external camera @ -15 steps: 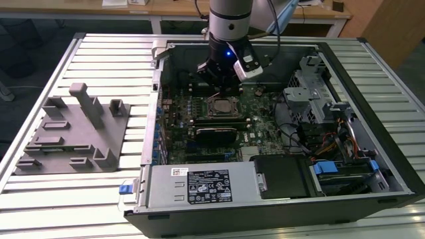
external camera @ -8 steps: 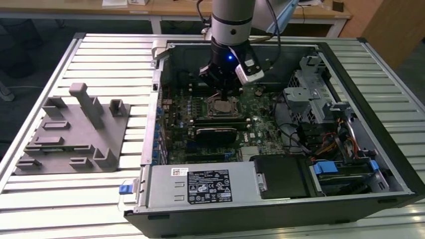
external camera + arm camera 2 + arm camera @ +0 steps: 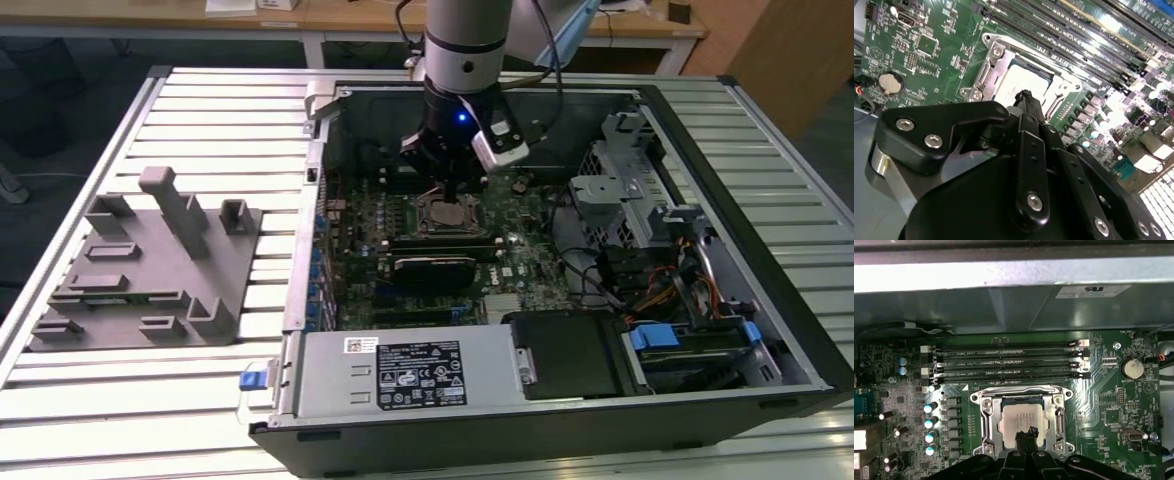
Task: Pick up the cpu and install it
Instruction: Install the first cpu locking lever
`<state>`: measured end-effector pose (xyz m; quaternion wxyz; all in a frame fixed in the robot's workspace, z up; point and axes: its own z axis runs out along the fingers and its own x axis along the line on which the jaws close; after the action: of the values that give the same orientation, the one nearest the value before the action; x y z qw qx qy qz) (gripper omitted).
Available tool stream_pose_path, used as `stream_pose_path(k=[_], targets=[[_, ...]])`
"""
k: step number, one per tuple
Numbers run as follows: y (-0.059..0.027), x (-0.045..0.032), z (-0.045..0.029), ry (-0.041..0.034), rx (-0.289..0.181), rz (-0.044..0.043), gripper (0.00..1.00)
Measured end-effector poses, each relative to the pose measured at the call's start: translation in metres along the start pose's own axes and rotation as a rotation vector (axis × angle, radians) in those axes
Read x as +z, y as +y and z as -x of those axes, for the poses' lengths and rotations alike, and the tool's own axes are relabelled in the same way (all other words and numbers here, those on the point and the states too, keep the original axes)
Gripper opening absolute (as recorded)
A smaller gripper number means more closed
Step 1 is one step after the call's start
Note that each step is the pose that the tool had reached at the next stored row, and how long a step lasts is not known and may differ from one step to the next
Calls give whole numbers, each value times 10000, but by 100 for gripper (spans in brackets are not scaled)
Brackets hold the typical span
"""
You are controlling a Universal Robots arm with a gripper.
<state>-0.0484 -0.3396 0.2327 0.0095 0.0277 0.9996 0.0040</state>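
The cpu lies flat in the metal socket frame on the green motherboard, its pale silver top facing up. My gripper hangs just over the cpu's edge, its black fingertips drawn together to a point with nothing between them. In the second wrist view the cpu sits in the open frame, and the gripper tips are right above it. The exterior view has the gripper low inside the open computer case, directly over the socket and cpu.
Empty memory slots run beside the socket, and a coin battery sits further off. A black heatsink block, power supply and drive cage crowd the case. A grey fixture tray lies at the exterior view's left.
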Motion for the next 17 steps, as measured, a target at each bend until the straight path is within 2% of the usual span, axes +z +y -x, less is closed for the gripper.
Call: stream_pose_path(k=[5, 12, 15, 17], targets=[[0, 6, -3, -1, 1, 2, 11], [-4, 4, -62, 1, 3, 15, 11], [-4, 4, -78, 4, 5, 95, 11], [-5, 4, -85, 13, 6, 223, 11]])
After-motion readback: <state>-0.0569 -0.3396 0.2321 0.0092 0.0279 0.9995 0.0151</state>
